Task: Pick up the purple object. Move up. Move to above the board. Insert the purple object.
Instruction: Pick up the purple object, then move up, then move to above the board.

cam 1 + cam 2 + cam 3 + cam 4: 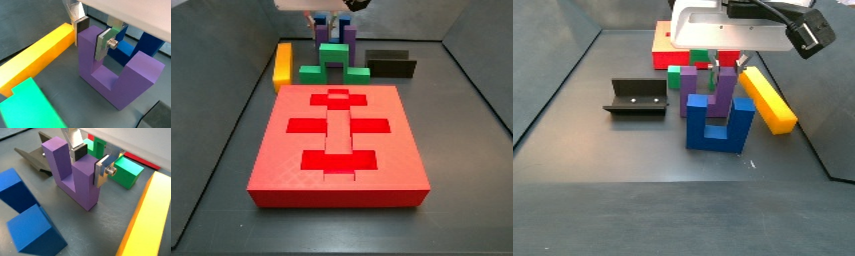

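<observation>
- The gripper [92, 37] stands with its jaws set on either side of one upright prong of the purple object [117, 80]; in both wrist views we see a silver finger [101, 172] flat against one face of that prong and a dark pad against the opposite face, so the jaws are clamped on the prong.
- In a wrist view the gripper [90, 159] grips the nearer prong of the purple object [75, 175], while the other prong rises free beside it.
- The purple object stands upright with its joining bar down on the grey floor [60, 80]; we cannot tell whether it is lifted clear of that floor.
- In a side view we see the purple object [726, 88] standing just behind the blue block [716, 125], beneath the gripper [727, 62].
- The orange bar [767, 99] lies just beside the blue block; the green block [688, 78] stands behind it, near the gripper.
- The fixture [637, 97] stands apart from this group on the floor.
- The board [339, 141] lies flat, well apart from the gripper [339, 20], with its dark red cutouts facing up. In the other side view the purple object is partly hidden behind the green block [333, 60].
</observation>
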Tool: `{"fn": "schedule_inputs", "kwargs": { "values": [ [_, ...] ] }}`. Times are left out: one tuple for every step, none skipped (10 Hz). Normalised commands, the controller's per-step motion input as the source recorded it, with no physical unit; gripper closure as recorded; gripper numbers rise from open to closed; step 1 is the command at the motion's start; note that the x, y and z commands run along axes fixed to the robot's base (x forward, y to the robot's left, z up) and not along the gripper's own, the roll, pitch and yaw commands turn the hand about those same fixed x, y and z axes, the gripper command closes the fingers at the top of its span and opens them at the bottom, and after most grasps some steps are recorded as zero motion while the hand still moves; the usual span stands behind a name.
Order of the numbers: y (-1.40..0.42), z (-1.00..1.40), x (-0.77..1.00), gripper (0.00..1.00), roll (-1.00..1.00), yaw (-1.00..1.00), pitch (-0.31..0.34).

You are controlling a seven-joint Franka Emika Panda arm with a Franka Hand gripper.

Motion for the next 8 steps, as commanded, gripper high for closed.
{"fn": "schedule_inputs", "kwargs": {
  "values": [
    [0.00, 0.00, 0.00, 1.00, 0.00, 0.00, 0.000],
    [0.00, 0.00, 0.00, 1.00, 0.00, 0.00, 0.000],
    [0.00, 0.83, 0.00, 1.00, 0.00, 0.00, 0.000],
    [0.01, 0.78, -0.01, 1.00, 0.00, 0.03, 0.023],
    [0.00, 0.60, -0.04, 1.00, -0.01, 0.04, 0.056],
    [0.01, 0.22, 0.01, 1.00, 0.01, 0.02, 0.018],
    [0.00, 1.40, 0.00, 1.00, 0.00, 0.00, 0.000],
    [0.00, 1.40, -0.01, 1.00, 0.00, 0.00, 0.011]
  ]
}}
